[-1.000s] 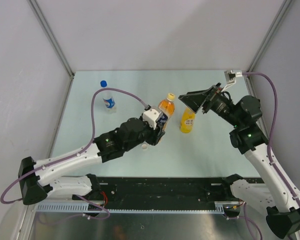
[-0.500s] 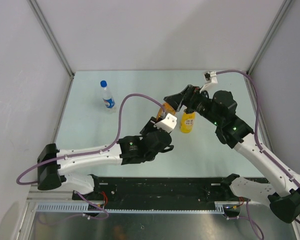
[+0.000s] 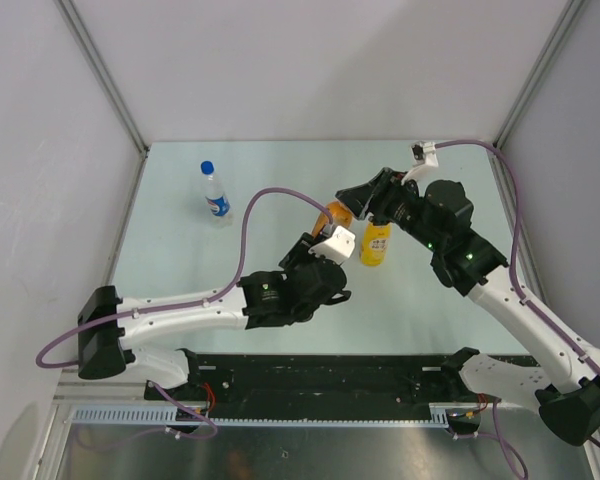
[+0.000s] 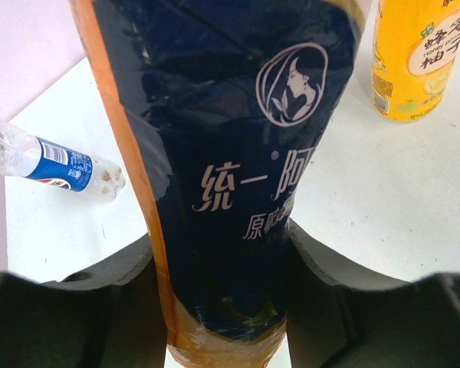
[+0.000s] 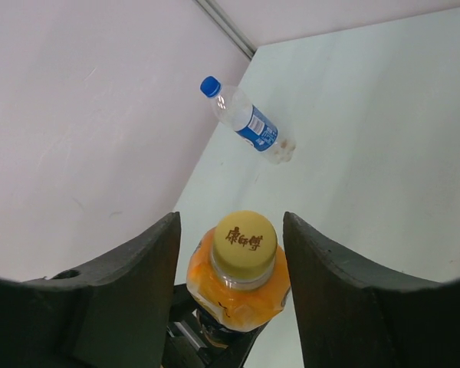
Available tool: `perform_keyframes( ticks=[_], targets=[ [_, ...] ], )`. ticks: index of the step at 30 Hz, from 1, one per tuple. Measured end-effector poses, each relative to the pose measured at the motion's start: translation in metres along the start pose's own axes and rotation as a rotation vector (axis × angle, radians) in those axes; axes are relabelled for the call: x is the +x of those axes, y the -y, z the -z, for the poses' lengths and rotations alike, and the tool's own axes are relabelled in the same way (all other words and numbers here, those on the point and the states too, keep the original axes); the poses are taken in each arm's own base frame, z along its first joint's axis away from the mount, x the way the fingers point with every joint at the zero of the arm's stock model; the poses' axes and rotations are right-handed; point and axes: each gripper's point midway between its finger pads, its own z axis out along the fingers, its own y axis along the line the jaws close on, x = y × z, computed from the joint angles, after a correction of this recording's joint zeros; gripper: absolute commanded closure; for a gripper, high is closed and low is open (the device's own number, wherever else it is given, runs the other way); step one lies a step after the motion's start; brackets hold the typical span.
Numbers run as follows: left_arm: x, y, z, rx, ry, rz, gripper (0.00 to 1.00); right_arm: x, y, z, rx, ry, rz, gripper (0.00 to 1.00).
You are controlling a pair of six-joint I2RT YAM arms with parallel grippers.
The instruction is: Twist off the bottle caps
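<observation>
The left gripper (image 4: 227, 300) squeezed the dark-labelled orange bottle (image 4: 222, 153) low down. The right gripper (image 5: 231, 230) sat loose around that bottle's yellow cap (image 5: 245, 239), not touching it. The yellow juice bottle (image 3: 376, 243) stood just beside that bottle, and the water bottle (image 3: 216, 196) stood well apart from it.

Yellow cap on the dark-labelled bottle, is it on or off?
On: in the right wrist view the yellow cap sits on the neck of the dark-labelled bottle.

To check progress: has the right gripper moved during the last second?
Yes. The right gripper went leftward, past the yellow bottle, and now straddles the cap of the dark bottle.
</observation>
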Motion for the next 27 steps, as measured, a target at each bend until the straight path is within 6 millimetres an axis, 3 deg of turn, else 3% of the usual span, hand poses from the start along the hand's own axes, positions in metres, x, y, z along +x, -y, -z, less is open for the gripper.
perform_keyframes(
  ticks=[12, 27],
  targets=[
    [0.003, -0.002, 0.001, -0.013, -0.007, -0.015, 1.0, 0.003, 0.004, -0.006, 0.01, -0.011, -0.018, 0.98],
    [0.001, 0.014, 0.006, 0.121, -0.009, 0.009, 1.0, 0.001, 0.012, 0.006, -0.137, -0.027, -0.026, 1.0]
  ],
)
